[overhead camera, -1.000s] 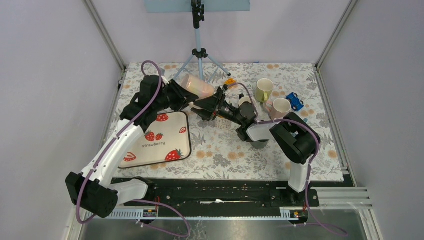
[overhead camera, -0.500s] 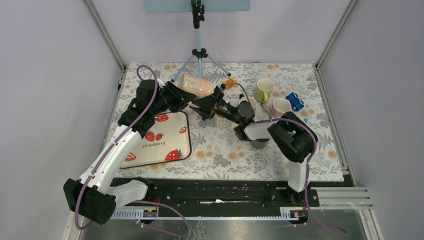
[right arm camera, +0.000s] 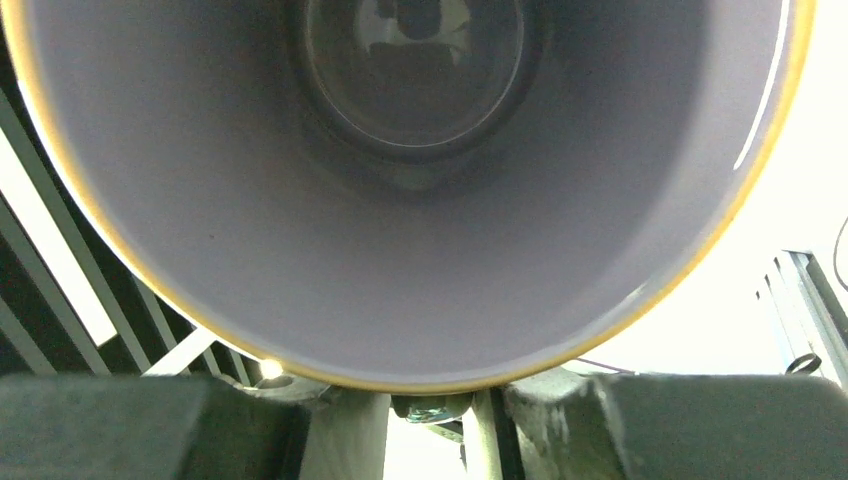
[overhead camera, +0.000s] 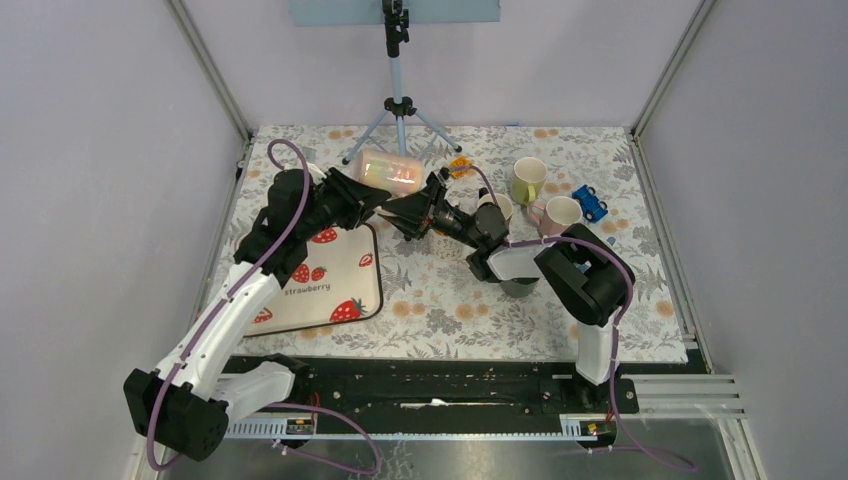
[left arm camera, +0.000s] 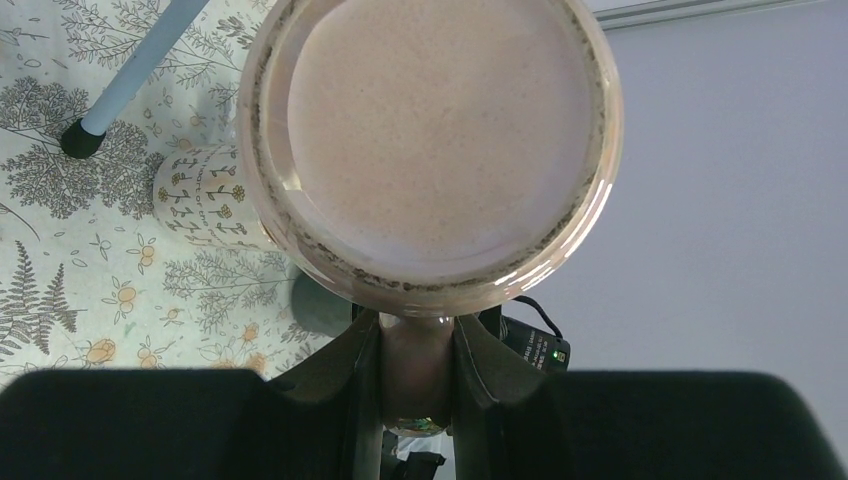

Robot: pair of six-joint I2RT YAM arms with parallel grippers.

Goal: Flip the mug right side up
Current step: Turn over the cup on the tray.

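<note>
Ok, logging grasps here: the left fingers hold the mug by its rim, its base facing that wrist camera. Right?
Not the rim: the left fingers hold the mug by its handle, as the left wrist view shows. Its base does face that camera.

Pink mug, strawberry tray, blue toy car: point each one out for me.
Pink mug [overhead camera: 386,169]: top external view, on its side wall.
Strawberry tray [overhead camera: 338,264]: top external view, on a bare white patch of its surface.
Blue toy car [overhead camera: 591,203]: top external view, on its body.
</note>
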